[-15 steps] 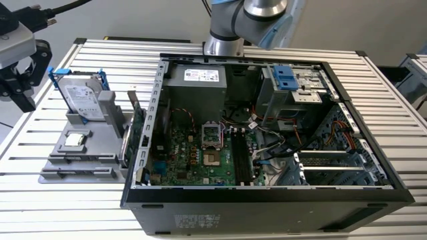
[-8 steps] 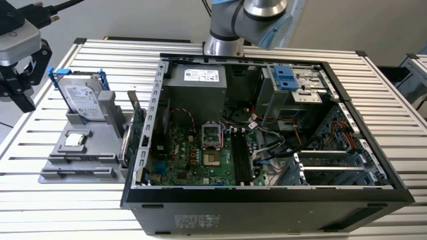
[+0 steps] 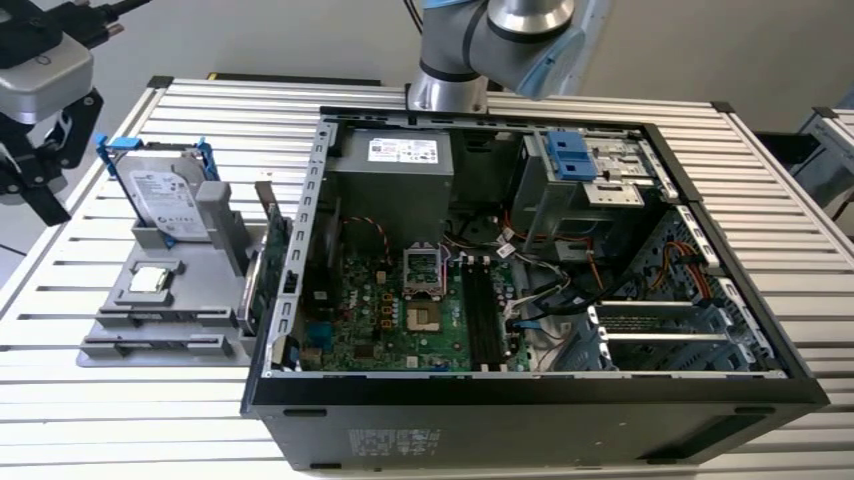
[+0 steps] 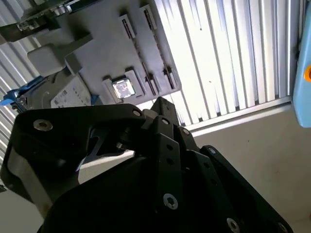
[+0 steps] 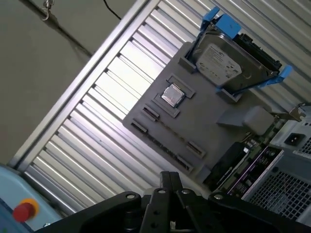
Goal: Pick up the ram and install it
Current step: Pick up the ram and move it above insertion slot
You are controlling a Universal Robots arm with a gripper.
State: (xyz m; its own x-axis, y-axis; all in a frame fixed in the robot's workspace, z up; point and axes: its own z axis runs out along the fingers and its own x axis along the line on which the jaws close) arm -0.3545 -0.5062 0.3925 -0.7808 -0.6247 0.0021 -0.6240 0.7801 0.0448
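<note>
Exterior view: hand (image 3: 51, 205) closed, empty, near tray (image 3: 194, 300). Ram prob. thin strip (image 5: 162, 143); approach needs hand square, grip mid-length.

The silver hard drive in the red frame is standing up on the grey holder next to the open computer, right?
Not quite. The frame is blue, not red, as the exterior view shows. The rest holds: the silver hard drive stands up in it on the grey holder, next to the open computer.
</note>
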